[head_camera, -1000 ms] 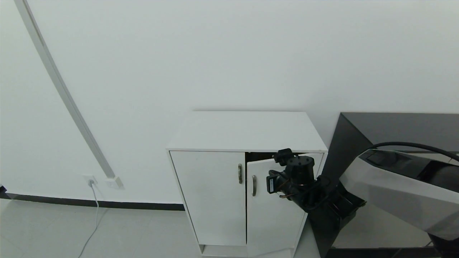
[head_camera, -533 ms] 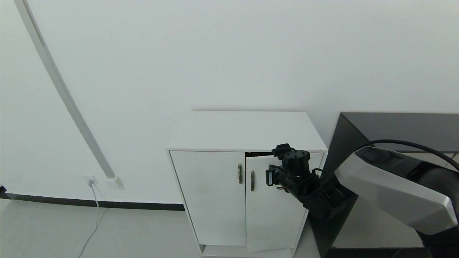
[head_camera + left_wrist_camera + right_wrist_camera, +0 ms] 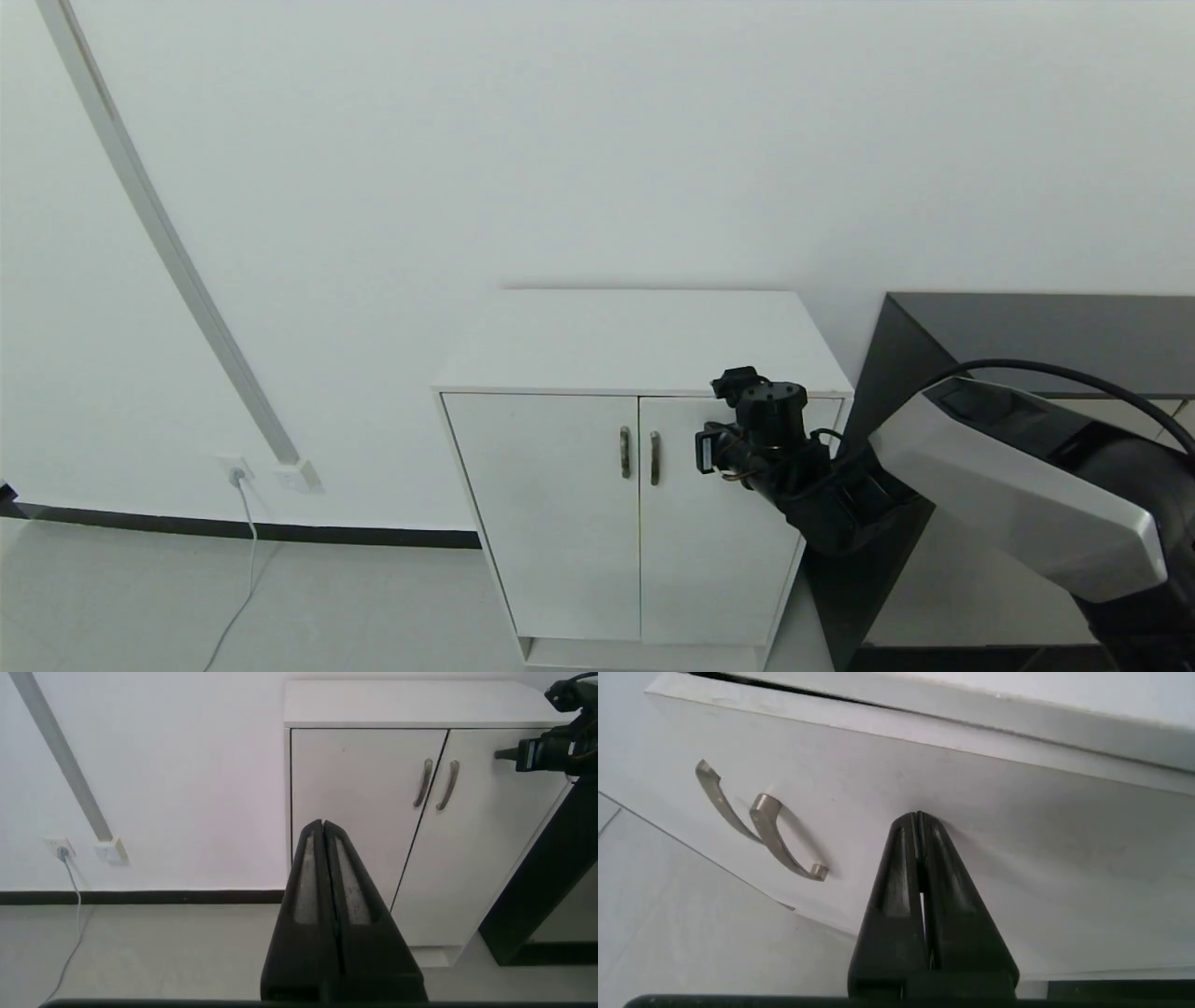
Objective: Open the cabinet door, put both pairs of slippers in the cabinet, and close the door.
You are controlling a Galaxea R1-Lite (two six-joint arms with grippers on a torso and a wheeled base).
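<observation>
A white two-door cabinet (image 3: 644, 341) stands against the wall, and both doors sit flush. Two metal handles (image 3: 639, 455) meet at the centre seam. My right gripper (image 3: 920, 821) is shut, its tips touching the face of the right door (image 3: 1046, 849) near the door's top edge; in the head view its wrist (image 3: 756, 434) hangs in front of that door's upper right part. My left gripper (image 3: 323, 827) is shut on nothing, held back from the cabinet (image 3: 364, 793) and level with the left door.
A black table (image 3: 1027, 331) stands close against the cabinet's right side. On the wall to the left are a slanted cable duct (image 3: 159, 233) and a socket with a white cord (image 3: 239, 474). Bare grey floor (image 3: 327, 607) lies left of the cabinet.
The right door was ajar and has swung flush with the cabinet. My right gripper followed it in toward the cabinet front.
</observation>
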